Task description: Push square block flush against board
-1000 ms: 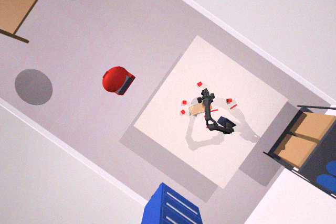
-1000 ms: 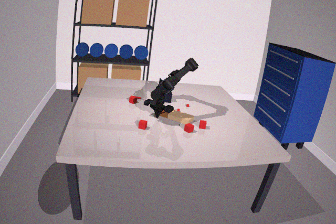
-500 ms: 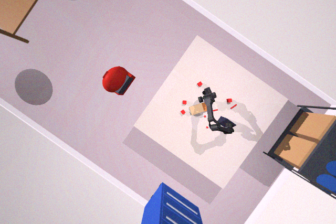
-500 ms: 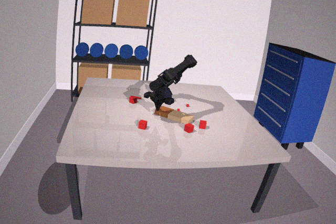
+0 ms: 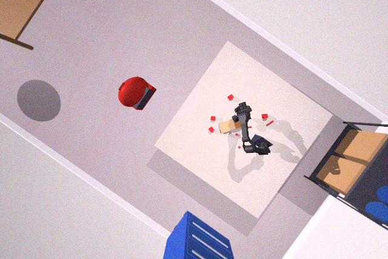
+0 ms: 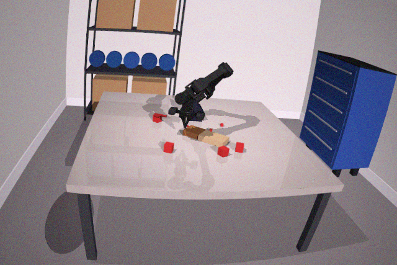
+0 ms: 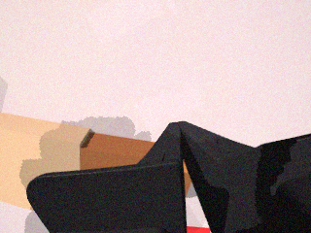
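The light tan board [image 5: 225,126] [image 6: 218,138] [image 7: 19,155] lies flat on the table. The darker brown square block [image 5: 237,124] [image 6: 193,131] [image 7: 114,149] lies end to end with it and seems to touch it. In the wrist view a small step shows at the seam, where the board's corner stands slightly out or higher; whether the edges are even is hard to tell. My gripper [image 6: 185,127] [image 7: 177,129] is shut and empty, its tips low at the block's far end from the board. Contact with the block cannot be told. The arm hides part of the block in the top view.
Red cubes stand on the table [image 5: 200,143] [image 6: 128,172]: one cube [image 5: 230,96] [image 6: 168,147], a pair near the board's free end [image 5: 213,118] [image 6: 223,151], and another cube [image 5: 264,116] [image 6: 157,118] beside a red stick [image 5: 270,122]. Small red pieces lie near the arm's base.
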Robot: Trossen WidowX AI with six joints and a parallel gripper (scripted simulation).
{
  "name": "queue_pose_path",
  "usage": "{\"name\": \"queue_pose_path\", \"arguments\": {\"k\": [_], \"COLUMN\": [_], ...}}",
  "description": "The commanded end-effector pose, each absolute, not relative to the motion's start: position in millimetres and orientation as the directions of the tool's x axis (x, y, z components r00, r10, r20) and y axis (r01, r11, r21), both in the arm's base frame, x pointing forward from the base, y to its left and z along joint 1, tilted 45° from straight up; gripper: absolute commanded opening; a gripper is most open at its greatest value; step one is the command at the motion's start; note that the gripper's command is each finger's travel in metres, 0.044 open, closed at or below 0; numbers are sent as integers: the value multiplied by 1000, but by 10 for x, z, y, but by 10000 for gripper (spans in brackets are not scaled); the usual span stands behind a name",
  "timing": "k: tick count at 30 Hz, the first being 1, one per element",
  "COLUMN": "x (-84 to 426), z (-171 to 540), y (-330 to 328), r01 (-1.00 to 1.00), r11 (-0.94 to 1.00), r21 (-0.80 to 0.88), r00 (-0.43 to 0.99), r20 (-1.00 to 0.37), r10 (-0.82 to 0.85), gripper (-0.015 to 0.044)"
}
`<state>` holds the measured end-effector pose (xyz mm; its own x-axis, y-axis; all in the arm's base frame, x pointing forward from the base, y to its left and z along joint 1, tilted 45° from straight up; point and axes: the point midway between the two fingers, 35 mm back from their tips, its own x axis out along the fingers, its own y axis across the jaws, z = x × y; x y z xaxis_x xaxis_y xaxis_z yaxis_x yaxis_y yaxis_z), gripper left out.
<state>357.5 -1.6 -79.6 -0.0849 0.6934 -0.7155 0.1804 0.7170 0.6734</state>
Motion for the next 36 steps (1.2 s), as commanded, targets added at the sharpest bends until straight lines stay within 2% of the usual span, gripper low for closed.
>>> {"name": "queue_pose_path", "arguments": {"k": [1,12,23,32,36], "x": [3434,3122,2795,2519,2473], "z": [-816,-822,-820,-811,-809], "y": [-46,-109,-139,-140,-138], "r01": [48,-322,-646,-845,-871], "r11": [722,660,501,315,281], "r21": [690,679,575,431,403], "r00": [-92,-97,-102,-107,-107], "r20": [-717,-717,-716,-715,-714], "r10": [691,690,690,691,692], "gripper": [0,0,0,0,0]}}
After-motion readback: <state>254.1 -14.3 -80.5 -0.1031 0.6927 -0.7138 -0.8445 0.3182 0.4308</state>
